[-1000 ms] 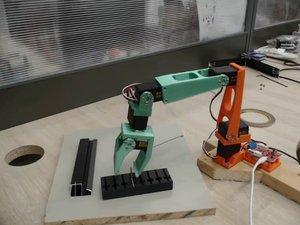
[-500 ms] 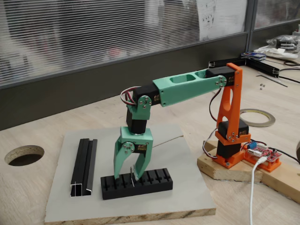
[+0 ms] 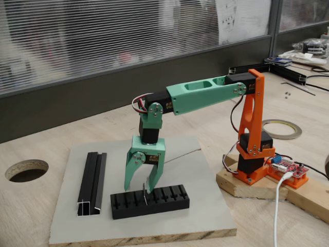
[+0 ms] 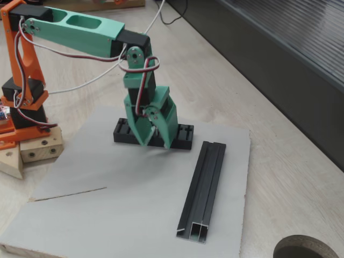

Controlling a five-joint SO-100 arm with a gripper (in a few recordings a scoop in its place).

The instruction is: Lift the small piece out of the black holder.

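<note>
1 green gripper point(image 3: 140, 189) is hanging just over the black holder point(image 3: 150, 201) with its fingers apart, the small piece point(image 3: 144, 191) standing between them.

The tool point(image 3: 139, 189) is mint green with black servo blocks and silver screw discs, like the forearm above it, which trails red, white and dark wires. The arm's upright and base point(image 3: 252, 131) are bright orange over black motors, beside a red circuit board on pale raw wood. The black holder point(image 3: 149, 201) is matt black; the small piece point(image 3: 145, 191) in it shows light grey. The channel rail point(image 3: 92, 182) near the board's left edge is black with silvery cut ends. The board point(image 3: 205, 206) is flat grey with a speckled chipboard edge, on a light woodgrain desk point(image 3: 41, 206).
</note>
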